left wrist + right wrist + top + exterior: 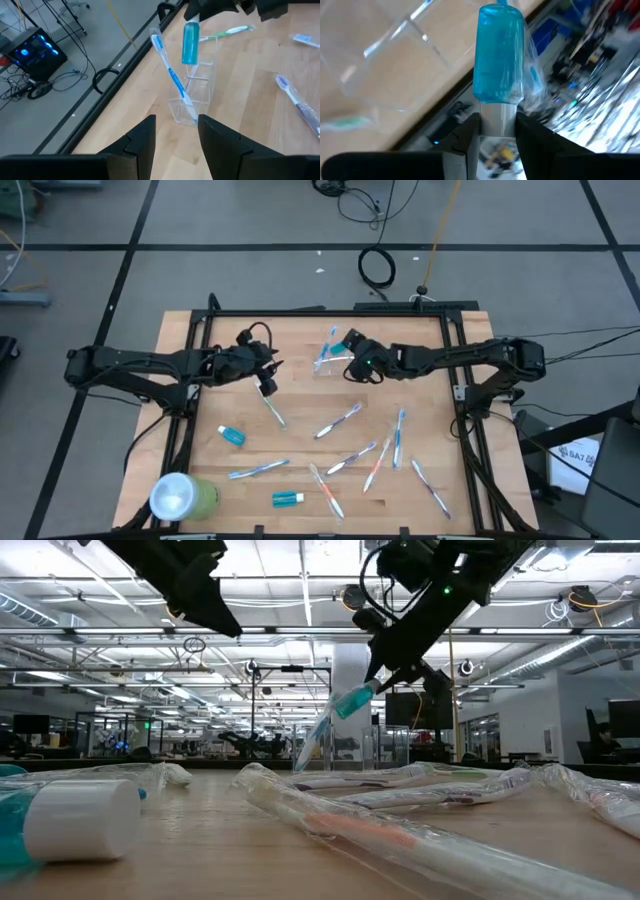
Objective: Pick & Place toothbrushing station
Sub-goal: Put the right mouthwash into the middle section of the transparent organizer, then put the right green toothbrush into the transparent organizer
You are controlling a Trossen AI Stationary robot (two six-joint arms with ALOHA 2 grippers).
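The clear plastic cup (328, 364) stands on the table at the far middle; it also shows in the left wrist view (194, 97). A blue toothbrush (171, 75) leans in it, bristle end up, handle end on the cup's bottom. My right gripper (358, 350) is shut on a small teal toothpaste tube (190, 42) just above the cup. My left gripper (267, 387) is open and empty, above the table to the left of the cup, its fingers (145, 137) pointing at it. My right gripper pinches the tube's white cap end (497, 119) between its two fingers. The fingers come slanting down from the table's right side. The teal body (500, 55) sticks out beyond the fingertips, tilted downward, lifted clear above the cup (395, 55).
Several wrapped toothbrushes (338, 420) lie over the table's middle and near right. Two more small teal tubes (231, 436) (288, 498) lie near the front. A light-green cup (183, 496) lies at the near left corner. A green toothbrush (227, 32) lies beyond the clear cup.
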